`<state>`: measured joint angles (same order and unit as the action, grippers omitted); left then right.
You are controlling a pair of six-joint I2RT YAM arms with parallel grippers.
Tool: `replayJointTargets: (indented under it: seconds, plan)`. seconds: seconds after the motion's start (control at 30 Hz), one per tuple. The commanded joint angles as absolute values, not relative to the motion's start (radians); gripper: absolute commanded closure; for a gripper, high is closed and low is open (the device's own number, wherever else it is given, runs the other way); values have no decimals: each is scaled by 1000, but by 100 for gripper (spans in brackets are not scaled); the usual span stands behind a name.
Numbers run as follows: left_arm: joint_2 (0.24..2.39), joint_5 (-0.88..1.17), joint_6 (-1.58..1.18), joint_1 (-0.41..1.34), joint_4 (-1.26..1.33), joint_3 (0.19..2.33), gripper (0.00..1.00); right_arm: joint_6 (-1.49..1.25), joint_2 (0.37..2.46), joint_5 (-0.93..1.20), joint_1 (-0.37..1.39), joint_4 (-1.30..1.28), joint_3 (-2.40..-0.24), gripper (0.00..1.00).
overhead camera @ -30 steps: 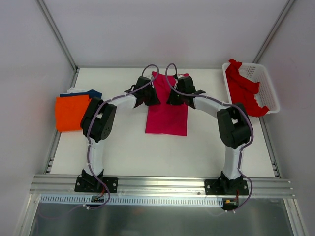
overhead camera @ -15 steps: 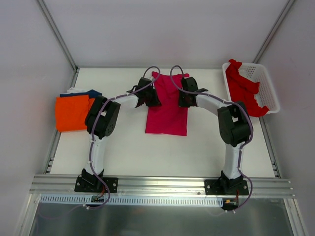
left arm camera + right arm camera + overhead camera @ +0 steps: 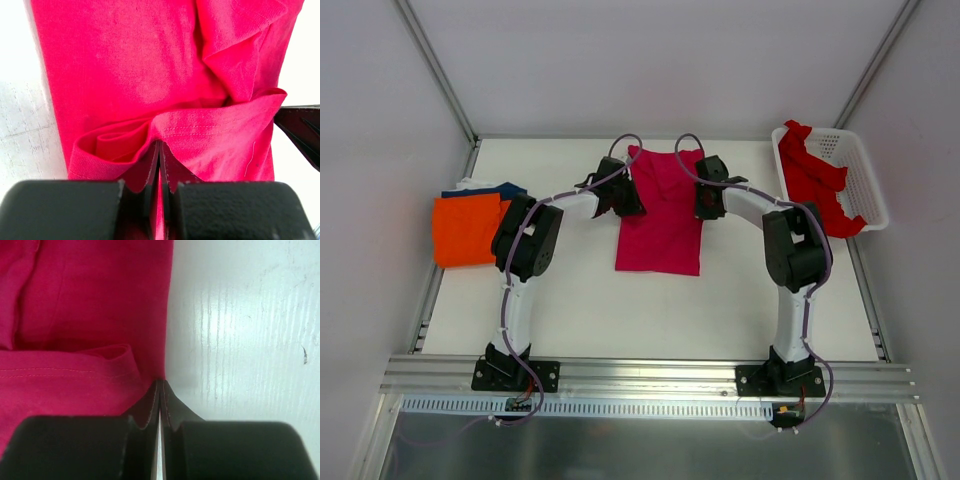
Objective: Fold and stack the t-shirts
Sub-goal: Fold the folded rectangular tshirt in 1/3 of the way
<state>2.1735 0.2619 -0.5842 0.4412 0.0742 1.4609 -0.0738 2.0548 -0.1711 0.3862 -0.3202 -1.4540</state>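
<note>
my left hand (image 3: pixel 159 149) pinched tight on magenta t-shirt (image 3: pixel 125 70) hem | my right hand (image 3: pixel 160 386) shut empty at its side edge

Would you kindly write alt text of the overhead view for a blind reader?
The left pincer and the right pincer sit at opposite side edges of a magenta shirt spread on a white table. A folded orange shirt and a navy shirt lie at left; a red shirt spills from a white basket at right.
</note>
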Motion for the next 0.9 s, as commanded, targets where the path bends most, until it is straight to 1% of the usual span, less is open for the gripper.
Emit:
replayJointTargets:
  seconds: [0.0, 0.07, 0.2, 0.23, 0.27, 0.3, 0.33, 0.37, 0.4, 0.43, 0.47, 0.5, 0.53, 0.57, 0.6, 0.63, 0.67, 0.7, 0.73, 0.77, 0.8, 0.87]
  plan:
    - [2186, 255, -558, 426, 98, 1463, 100, -52, 2059, -233, 377, -364, -1473, 100]
    - [2169, 241, -552, 426, 100, 1465, 100, -34, 2033, -258, 376, -365, -1471, 99]
    - [2040, 174, -526, 429, 98, 1457, 100, -14, 1913, -311, 371, -367, -1431, 100]
    - [2011, 140, -511, 430, 100, 1459, 90, -11, 1843, -319, 371, -365, -1407, 99]
    - [1981, 123, -502, 431, 100, 1459, 83, -9, 1804, -327, 371, -364, -1393, 99]
    - [1915, 108, -491, 434, 98, 1459, 74, -8, 1763, -334, 373, -361, -1378, 99]
    - [1879, 75, -480, 437, 98, 1460, 53, -8, 1719, -334, 371, -359, -1361, 95]
    - [1812, 63, -462, 439, 85, 1460, 45, -8, 1627, -322, 371, -360, -1327, 88]
    - [1780, 49, -453, 442, 77, 1453, 35, -9, 1580, -307, 371, -362, -1309, 76]
    - [1744, 23, -446, 449, 65, 1447, 17, -9, 1537, -289, 373, -371, -1292, 58]
    - [1712, 14, -445, 454, 33, 1434, 8, -14, 1496, -269, 373, -379, -1255, 53]
    - [1644, 11, -451, 459, 22, 1387, 1, -26, 1412, -220, 373, -386, -1231, 50]
    - [1606, 11, -456, 469, 18, 1349, 1, -34, 1370, -192, 376, -385, -1201, 50]
    - [1571, 23, -477, 477, 18, 1306, 1, -43, 1330, -166, 376, -376, -1166, 54]
    - [1507, 32, -491, 485, 23, 1216, 1, -49, 1290, -120, 379, -361, -1087, 63]
    - [1481, 41, -503, 492, 26, 1174, 3, -72, 1219, -100, 380, -333, -1048, 82]
    - [1444, 52, -535, 511, 28, 1129, 9, -87, 1188, -78, 382, -319, -1010, 91]
    - [1431, 75, -552, 520, 46, 1049, 31, -101, 1160, -24, 380, -277, -936, 98]
    - [1421, 89, -566, 529, 63, 1010, 53, -123, 1126, 20, 382, -253, -904, 99]
    - [1405, 94, -596, 552, 80, 971, 79, -136, 1118, 93, 380, -232, -875, 100]
    - [1404, 101, -607, 563, 118, 909, 100, -149, 1114, 138, 380, -186, -827, 99]
    - [1410, 115, -626, 601, 158, 862, 100, -193, 1129, 260, 385, -120, -786, 100]
